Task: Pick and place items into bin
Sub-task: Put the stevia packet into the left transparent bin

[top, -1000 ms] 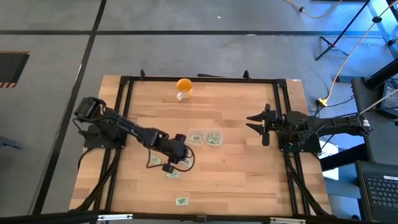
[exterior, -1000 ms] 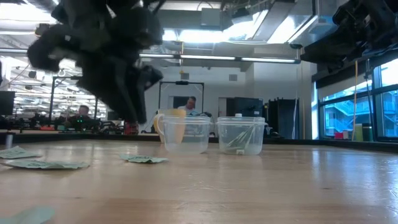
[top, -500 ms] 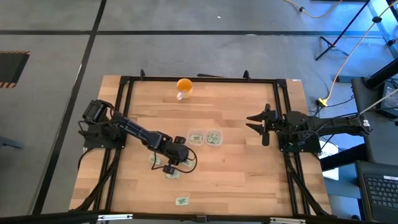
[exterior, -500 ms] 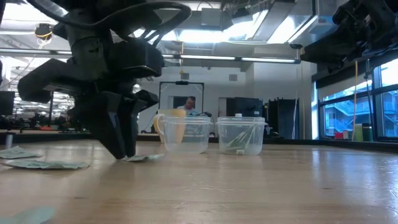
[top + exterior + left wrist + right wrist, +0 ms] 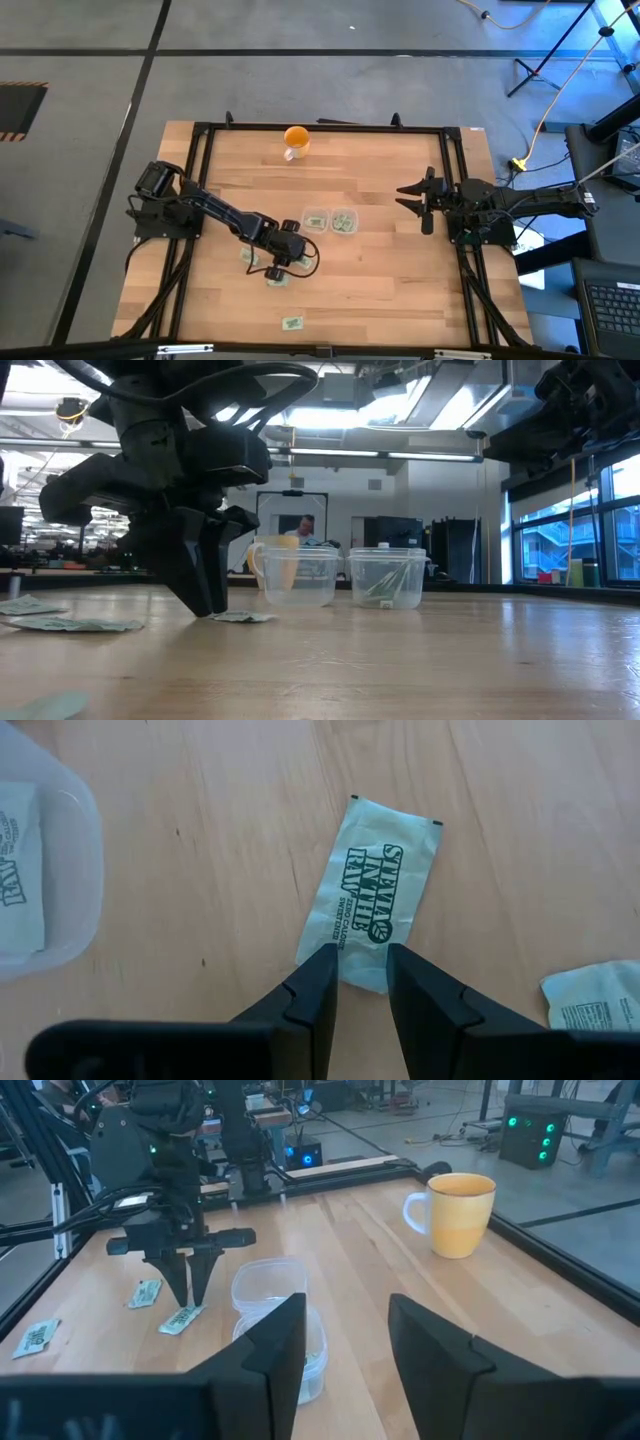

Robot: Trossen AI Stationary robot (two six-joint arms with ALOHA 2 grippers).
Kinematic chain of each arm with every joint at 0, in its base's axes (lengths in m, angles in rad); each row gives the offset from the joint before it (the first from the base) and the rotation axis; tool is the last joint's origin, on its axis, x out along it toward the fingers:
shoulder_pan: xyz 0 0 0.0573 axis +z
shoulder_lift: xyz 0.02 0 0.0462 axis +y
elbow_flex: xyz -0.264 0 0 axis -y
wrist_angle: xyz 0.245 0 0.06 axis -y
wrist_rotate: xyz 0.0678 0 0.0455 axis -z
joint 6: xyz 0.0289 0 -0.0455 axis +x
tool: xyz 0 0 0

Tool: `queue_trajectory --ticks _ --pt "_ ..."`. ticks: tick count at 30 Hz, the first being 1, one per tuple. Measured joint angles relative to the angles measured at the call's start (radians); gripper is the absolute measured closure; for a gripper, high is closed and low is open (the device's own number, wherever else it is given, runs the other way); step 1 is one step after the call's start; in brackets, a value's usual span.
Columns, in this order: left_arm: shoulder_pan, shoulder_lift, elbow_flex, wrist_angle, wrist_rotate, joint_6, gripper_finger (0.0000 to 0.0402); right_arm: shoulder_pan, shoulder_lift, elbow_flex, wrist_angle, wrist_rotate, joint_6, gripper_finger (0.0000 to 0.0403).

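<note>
The worktop (image 5: 400, 290) is lying mostly bare along its right half and its 6 o'clock edge, where only one stray packet (image 5: 292, 323) is sitting; a dark frame is running around its rim. At 9 o'clock the left arm is reaching toward the centre, its left tool (image 5: 288, 262) pointing down at the wood. Its fingers (image 5: 318, 982) are standing narrow, tips touching the near end of a packet (image 5: 370, 895) that is lying flat on the wood, not yet lifted. Another packet (image 5: 248, 257) is lying just beside it at 9 o'clock. Two clear bins (image 5: 330, 221) are standing side by side near the centre, with packets inside. A cup (image 5: 295, 141) is sitting at 12 o'clock. At 3 o'clock the right tool (image 5: 413, 201) is hanging partly open, holding nothing.
</note>
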Motion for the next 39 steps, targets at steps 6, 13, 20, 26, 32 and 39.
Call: queue_trajectory --ticks 6,13,20,26,32,39 --pt "0.0 0.001 0.0 -0.002 -0.001 0.0 0.0319 0.0 0.0 0.0 -0.001 0.0 -0.001 0.0255" --pt "0.0 0.001 -0.001 -0.002 -0.003 0.0 0.0365 0.0 0.0 0.0 -0.001 0.0 -0.001 0.0255" --pt "0.0 -0.012 -0.004 -0.013 -0.003 -0.006 0.0393 0.0 0.0 0.0 -0.001 0.0 -0.001 0.0255" --pt "0.002 -0.125 -0.019 -0.109 -0.003 0.004 0.0399 0.0 0.0 0.0 -0.001 0.0 -0.001 0.0255" --pt "0.042 -0.295 -0.011 -0.061 -0.055 0.004 0.0399 0.0 0.0 0.0 -0.002 0.0 -0.001 0.0255" --pt "0.15 -0.357 -0.009 0.014 -0.185 -0.038 0.0399 0.0 0.0 0.0 -0.001 0.0 -0.001 0.0255"
